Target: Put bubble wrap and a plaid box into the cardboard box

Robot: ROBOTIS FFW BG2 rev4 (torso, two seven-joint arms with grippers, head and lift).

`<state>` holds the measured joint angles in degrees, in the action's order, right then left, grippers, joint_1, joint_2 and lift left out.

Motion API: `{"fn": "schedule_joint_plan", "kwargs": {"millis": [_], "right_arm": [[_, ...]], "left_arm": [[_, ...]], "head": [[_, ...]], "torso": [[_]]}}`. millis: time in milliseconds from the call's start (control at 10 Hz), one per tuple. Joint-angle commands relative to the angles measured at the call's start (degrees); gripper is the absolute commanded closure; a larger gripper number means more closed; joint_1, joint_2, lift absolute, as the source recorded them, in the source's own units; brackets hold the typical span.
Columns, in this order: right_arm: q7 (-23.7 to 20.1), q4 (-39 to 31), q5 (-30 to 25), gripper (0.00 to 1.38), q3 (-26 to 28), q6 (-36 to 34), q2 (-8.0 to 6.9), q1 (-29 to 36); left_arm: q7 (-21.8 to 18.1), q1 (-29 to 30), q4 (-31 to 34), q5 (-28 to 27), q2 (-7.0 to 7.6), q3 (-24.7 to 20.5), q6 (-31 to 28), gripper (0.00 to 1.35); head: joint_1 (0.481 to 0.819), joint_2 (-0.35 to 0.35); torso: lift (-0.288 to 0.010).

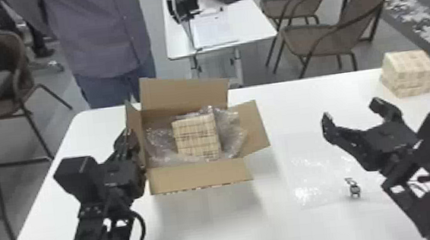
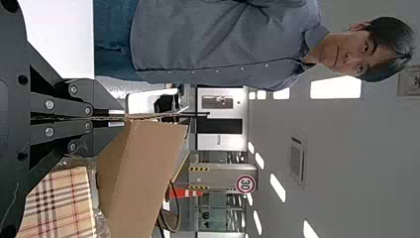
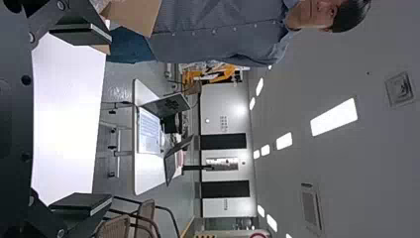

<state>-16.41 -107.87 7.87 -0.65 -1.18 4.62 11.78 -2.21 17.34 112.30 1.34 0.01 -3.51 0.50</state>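
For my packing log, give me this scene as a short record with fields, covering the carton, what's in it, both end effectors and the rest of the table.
container: cardboard box, flaps open, on the white table
contents: plaid box, with bubble wrap around it
left end effector: left end effector shut on the cardboard at the carton's left side
right end effector: right end effector open and empty, over the table's right part
also on table: second plaid box, far right corner

Left gripper (image 1: 127, 135): jaws closed together, arm extended forward. Right gripper (image 1: 351, 112): jaws spread wide, forearm angled inward.
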Motion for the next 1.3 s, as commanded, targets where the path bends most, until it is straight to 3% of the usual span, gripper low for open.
{"fn": "schedule_joint_plan", "kwargs": {"millis": [0,300,800,1000,1200], "right_arm": [[0.1,0.2,-0.3,0.17,0.0,0.7,0.04,0.8],[0.1,0.4,-1.1,0.17,0.0,0.0,0.04,0.8],[-0.5,0.2,-1.9,0.17,-0.4,-2.2,0.12,0.2],[-0.8,0.2,-2.0,0.17,-0.8,-2.9,0.39,-0.1],[-1.1,0.1,-1.9,0.17,-1.3,-4.1,0.74,-0.3]], "left_arm": [[1.1,0.4,-0.7,3.5,-0.16,-0.2,-1.4,1.22],[3.6,0.1,-3.6,12.4,-0.16,-0.4,-3.0,1.22],[10.6,-2.7,-5.0,16.1,-0.16,-1.9,-6.7,1.22],[15.7,-3.7,-8.3,21.2,-0.16,-1.8,-1.7,1.22],[22.7,-4.9,-12.8,24.0,-0.16,1.1,10.9,1.22]], "head": [[0.694,0.086],[0.695,0.096],[0.695,0.128],[0.695,0.147],[0.695,0.181]], "torso": [[-0.107],[-0.107],[-0.107],[-0.107],[-0.107]]}}
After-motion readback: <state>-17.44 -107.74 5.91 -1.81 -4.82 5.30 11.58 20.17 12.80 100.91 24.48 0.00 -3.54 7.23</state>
